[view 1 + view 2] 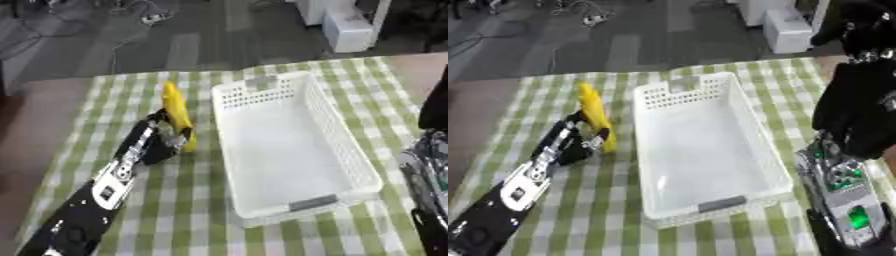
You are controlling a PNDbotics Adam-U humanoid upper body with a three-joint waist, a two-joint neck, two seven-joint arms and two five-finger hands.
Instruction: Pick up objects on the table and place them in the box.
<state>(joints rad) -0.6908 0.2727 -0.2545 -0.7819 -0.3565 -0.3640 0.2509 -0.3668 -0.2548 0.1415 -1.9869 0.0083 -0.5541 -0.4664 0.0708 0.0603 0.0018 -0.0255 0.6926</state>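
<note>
**Left hand grips the yellow object beside the box**

The white box [293, 150] sits on a green-and-white checked tablecloth [192, 200]. Just left of the box, the left hand [162, 142] has its fingers curled round the lower part of a yellow object [176, 112], whose upper end points away from the robot, along the box's left wall. The object is outside the box. To the right of the box the right arm [846, 200] shows at the lower corner; whether that hand's fingers are open cannot be told.
</note>
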